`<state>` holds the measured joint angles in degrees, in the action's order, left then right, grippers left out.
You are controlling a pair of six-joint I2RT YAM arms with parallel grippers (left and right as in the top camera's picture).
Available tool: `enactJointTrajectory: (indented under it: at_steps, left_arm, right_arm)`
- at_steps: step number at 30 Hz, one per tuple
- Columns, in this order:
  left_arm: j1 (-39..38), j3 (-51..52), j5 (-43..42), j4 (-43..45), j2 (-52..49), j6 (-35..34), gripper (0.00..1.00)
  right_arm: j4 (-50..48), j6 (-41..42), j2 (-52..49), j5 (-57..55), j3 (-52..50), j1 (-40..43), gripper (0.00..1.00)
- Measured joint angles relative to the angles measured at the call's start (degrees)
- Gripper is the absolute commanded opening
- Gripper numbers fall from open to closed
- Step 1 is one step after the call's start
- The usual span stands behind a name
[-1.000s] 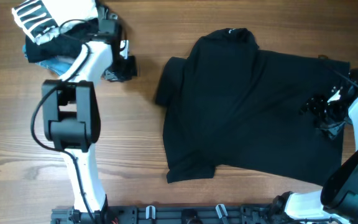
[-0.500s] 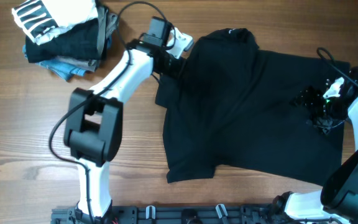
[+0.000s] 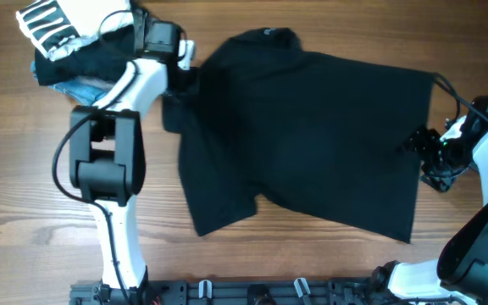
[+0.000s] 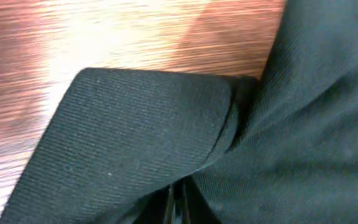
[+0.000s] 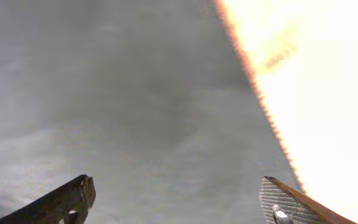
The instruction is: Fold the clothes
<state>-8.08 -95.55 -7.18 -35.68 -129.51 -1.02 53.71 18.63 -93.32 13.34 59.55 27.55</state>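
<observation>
The black T-shirt [image 3: 303,135] lies spread over the middle of the table, collar and one sleeve [image 3: 174,110] at the left. My left gripper [image 3: 185,76] is at the shirt's far left shoulder. In the left wrist view its jaws [image 4: 178,202] are pinched shut on a fold of the black fabric [image 4: 135,137]. My right gripper [image 3: 420,148] hovers over the shirt's right edge. In the right wrist view it [image 5: 182,199] is wide open and empty over the fabric [image 5: 117,93], which looks grey there.
A pile of white-striped, grey and blue garments [image 3: 74,42] sits at the far left corner, just behind the left arm. A dark rail [image 3: 252,292] runs along the near table edge. Bare wood [image 3: 24,186] shows left of the shirt.
The left gripper swung in from the pile, took hold of the shirt's left shoulder and pulled it left. The whole shirt has slid left. The right gripper has barely moved.
</observation>
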Motion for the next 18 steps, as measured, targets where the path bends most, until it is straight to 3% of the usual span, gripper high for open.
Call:
enactJointTrajectory:
  at_steps: [6, 10, 14, 18]
  left_arm:
    - [-1.18, 1.27, 0.98, -3.41, 2.71, -0.57, 0.44]
    - [-1.18, 1.88, 1.42, -6.43, 10.38, -0.81, 0.56]
    - [-1.18, 1.84, 1.44, -11.82, 23.61, -0.85, 0.60]
    - [-1.18, 1.64, 1.44, -20.13, 29.86, -0.83, 0.60]
  right_arm:
    - [0.37, 7.82, 0.00, -8.31, -10.12, 0.96, 0.91]
    - [4.50, 10.03, 0.00, -10.25, -10.88, 4.48, 0.85]
    - [3.23, 10.80, 0.31, -9.68, -15.72, 4.76, 0.60]
    - [0.79, 12.48, 1.14, -7.04, -16.79, 4.74, 0.09]
